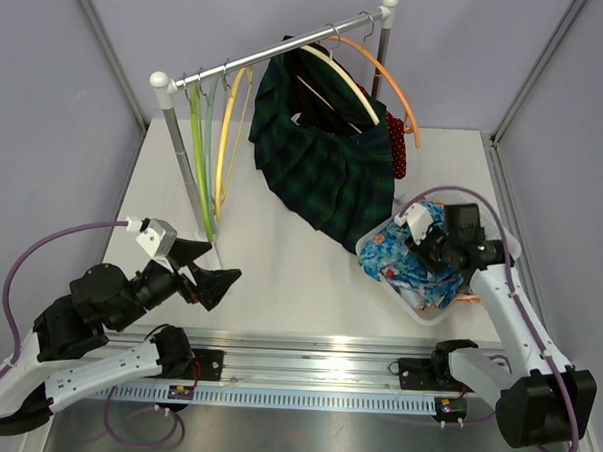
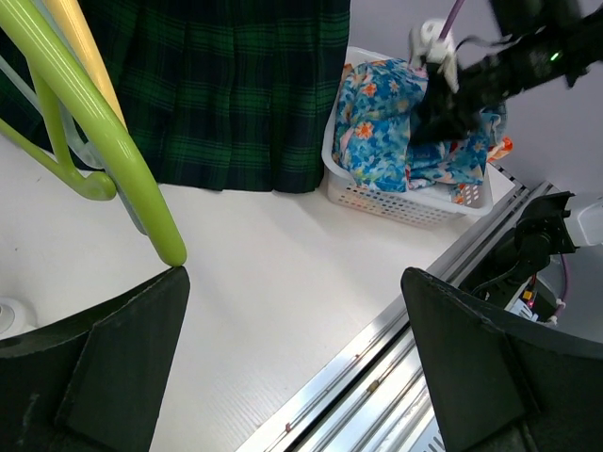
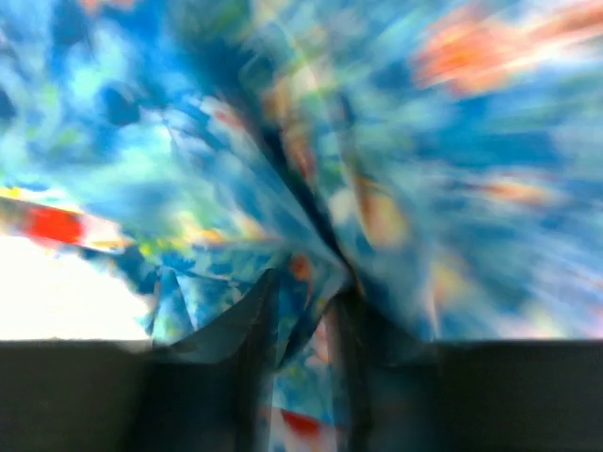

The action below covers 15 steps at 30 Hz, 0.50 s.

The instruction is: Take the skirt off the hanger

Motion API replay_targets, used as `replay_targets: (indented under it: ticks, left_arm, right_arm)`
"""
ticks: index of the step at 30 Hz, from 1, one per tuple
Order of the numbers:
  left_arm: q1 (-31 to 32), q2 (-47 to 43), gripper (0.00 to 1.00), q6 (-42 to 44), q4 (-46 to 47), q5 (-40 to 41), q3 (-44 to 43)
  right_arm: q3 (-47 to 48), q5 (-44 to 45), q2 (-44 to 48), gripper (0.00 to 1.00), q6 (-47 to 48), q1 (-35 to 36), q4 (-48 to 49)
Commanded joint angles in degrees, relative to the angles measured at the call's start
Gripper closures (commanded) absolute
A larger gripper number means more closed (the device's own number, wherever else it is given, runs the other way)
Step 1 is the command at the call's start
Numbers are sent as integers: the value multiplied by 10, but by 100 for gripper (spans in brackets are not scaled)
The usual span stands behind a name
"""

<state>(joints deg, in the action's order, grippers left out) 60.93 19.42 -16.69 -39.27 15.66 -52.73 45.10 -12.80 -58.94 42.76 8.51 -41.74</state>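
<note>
Top external: dark green plaid skirt (image 1: 324, 167) drapes from hanger (image 1: 350, 83).

Right wrist view shows the floral cloth (image 3: 311, 169) blurred; left wrist view crops the skirt (image 2: 217, 85) at top.

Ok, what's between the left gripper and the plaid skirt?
Just bare table up to the skirt, seen in the left wrist view; a green hanger hangs alongside.

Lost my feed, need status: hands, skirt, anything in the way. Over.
Left hand open, empty, beside green hangers. Right hand partly open on floral cloth in basket. Plaid skirt on cream hanger. Basket crowds its hem.
</note>
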Motion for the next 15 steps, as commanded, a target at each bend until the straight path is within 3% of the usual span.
replay_targets:
  ticks: [1,2,4,9,15]
  left_arm:
    - [1,9,1,10,37,3,7]
    - [1,11,1,11,42,5,9]
    - [1,14,1,12,50,6,11]
    - [1,30,1,13,67,3,17]
    - [0,42,1,3,71,9,17]
  right_arm:
    - [180,-17,50,45,-12,-6,-99]
    - [212,-27,50,18,-19,-5,-119]
    - [270,-84,38,3,-36,-7,-172]
    - [410,-256,-46,1,-166,-6,-173]
    - [588,-283,-187,7,-382,-5,-20]
